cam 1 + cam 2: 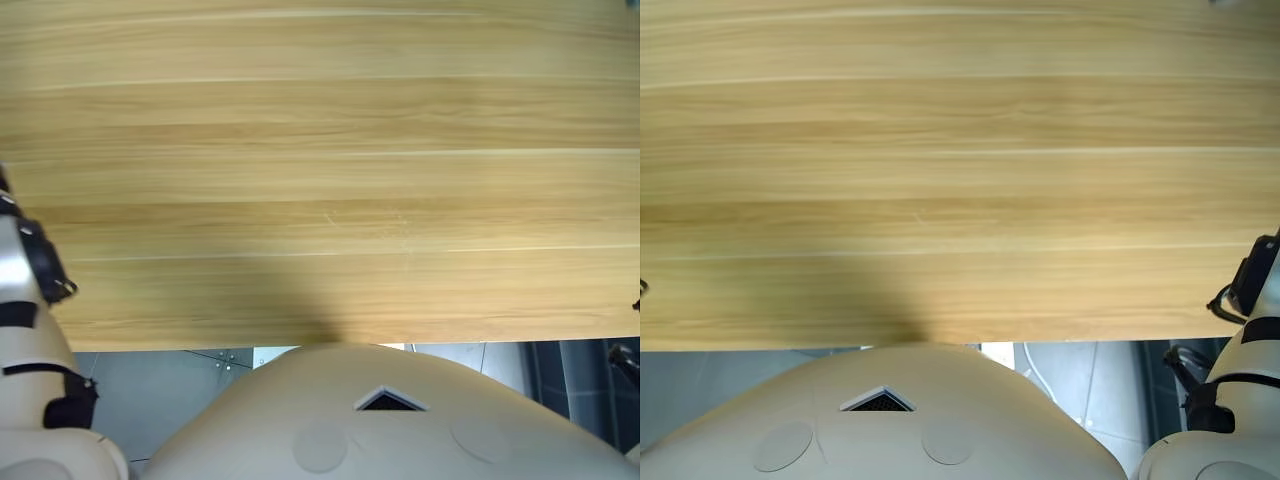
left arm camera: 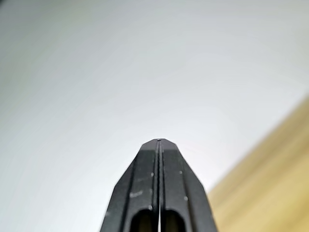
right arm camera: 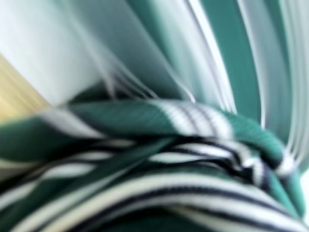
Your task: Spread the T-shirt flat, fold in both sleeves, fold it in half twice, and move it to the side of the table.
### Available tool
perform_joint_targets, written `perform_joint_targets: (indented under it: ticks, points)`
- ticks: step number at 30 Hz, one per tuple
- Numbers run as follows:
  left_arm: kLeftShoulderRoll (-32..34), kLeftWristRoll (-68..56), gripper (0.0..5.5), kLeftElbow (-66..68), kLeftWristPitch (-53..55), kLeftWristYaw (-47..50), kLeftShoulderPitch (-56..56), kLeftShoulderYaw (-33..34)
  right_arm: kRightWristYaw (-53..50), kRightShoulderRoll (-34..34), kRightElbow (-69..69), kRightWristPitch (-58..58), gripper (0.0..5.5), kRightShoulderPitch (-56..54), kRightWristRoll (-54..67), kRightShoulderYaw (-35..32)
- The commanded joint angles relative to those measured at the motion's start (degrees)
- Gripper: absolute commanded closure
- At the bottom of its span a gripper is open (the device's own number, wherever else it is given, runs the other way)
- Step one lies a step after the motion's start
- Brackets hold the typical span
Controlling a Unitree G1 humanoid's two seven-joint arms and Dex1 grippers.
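Black left end effector first: its two halves are pressed together with nothing between them. It is in fast motion off the bench, whose wood edge shows just beside it. From the head view my left arm is moving at 8 o'clock. My right arm is moving too, at 4 o'clock, just past the bench's near edge.

The green, white-striped T-shirt is bunched in thick folds right up against the right wrist camera, with a sliver of wood beside it. I'd say it hangs off that arm near the 4 o'clock corner. Whether the right end effector is clamped on it, I cannot tell.

I judge the spreading has not begun, so here's how I'd run it. Carry the bundle toward the centre of the bench and set it down low, letting the cloth drag rather than drop in a heap. Open the left end effector and take one outer edge only, hem or shoulder, not several layers. Then draw the two arms apart toward 9 and 3 o'clock, slow and level, so the wrinkles pull out.
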Motion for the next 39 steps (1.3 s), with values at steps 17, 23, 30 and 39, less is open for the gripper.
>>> perform_joint_targets:
  ticks: [17,23,30,39]
  points:
    - [9.47,-31.35,5.49,-58.61,0.88,-30.01,52.52,-4.93,44.49,-7.49,-58.41,-7.73,5.5,59.01,28.17,-9.03]
    - [2.46,-28.59,4.83,-61.1,7.03,-31.37,46.78,-8.0,40.49,-5.99,-48.79,4.23,5.5,40.19,-2.82,0.51]
    - [-6.45,-29.78,3.77,-58.79,9.93,-28.05,38.89,-5.54,45.39,16.54,-50.99,10.5,5.5,0.18,-17.14,17.81]
    - [-12.97,-27.64,2.31,-54.73,10.49,-31.1,35.94,-6.97,53.09,9.36,-35.54,0.82,5.5,8.08,-20.55,27.23]
